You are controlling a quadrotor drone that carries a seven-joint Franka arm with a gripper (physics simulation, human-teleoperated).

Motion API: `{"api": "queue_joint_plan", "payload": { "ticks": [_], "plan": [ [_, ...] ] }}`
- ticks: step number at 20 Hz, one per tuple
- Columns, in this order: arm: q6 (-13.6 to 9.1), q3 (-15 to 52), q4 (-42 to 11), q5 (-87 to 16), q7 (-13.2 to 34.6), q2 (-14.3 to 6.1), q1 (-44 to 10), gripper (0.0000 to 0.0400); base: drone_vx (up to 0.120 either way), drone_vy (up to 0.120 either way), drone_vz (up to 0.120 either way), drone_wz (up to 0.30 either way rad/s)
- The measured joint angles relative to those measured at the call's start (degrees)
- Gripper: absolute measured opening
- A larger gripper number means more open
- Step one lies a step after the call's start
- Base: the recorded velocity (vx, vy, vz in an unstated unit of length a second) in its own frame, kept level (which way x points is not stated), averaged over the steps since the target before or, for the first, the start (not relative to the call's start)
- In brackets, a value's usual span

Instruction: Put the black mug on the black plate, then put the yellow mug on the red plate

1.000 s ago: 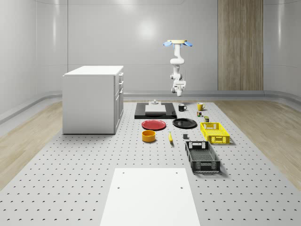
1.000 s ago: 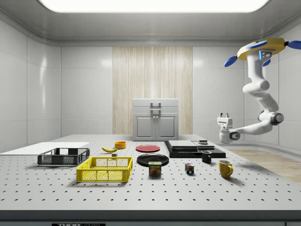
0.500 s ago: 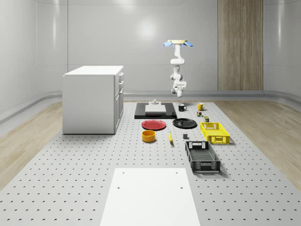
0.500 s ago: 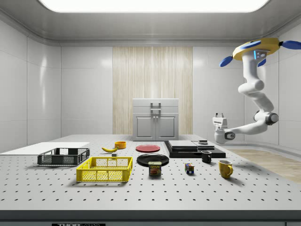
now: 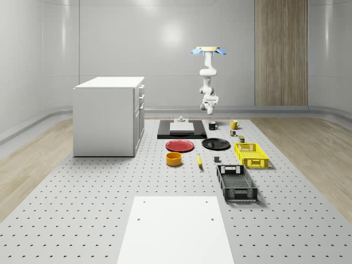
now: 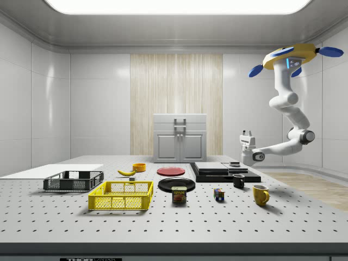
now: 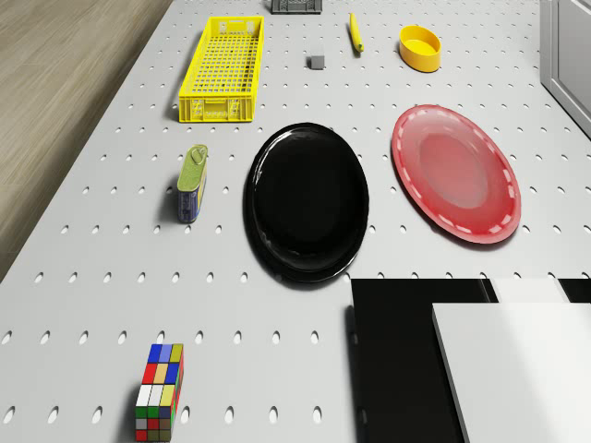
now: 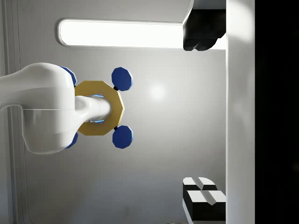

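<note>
Perforated table (image 6: 163,217), can (image 6: 179,195) labelled SPAM

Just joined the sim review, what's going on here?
The drone hovers high beyond the far end of the table, arm folded, with the gripper pointing upward above the black mug. Nothing is held yet. The black mug and yellow mug sit on the table, and the black plate and red plate are bare.
</note>
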Motion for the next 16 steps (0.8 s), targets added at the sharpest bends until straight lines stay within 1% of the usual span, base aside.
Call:
{"api": "queue_joint_plan", "payload": {
  "ticks": [8,9,13,16],
  "plan": [
    [0.42,3.87,-0.58,-5.45,0.71,-0.33,-1.19,0.04,0.12,0.0,0.0,0.0],
    [0.48,4.82,-0.75,-6.79,0.88,-0.4,-1.49,0.04,0.0,0.0,0.0,0.0],
    [0.87,10.58,-2.26,-14.97,2.01,-0.84,-3.31,0.04,0.1,0.0,0.0,0.0],
    [1.4,17.69,-5.29,-25.31,3.61,-1.59,-5.67,0.04,0.0,0.0,-0.12,0.0]
  ]
}}
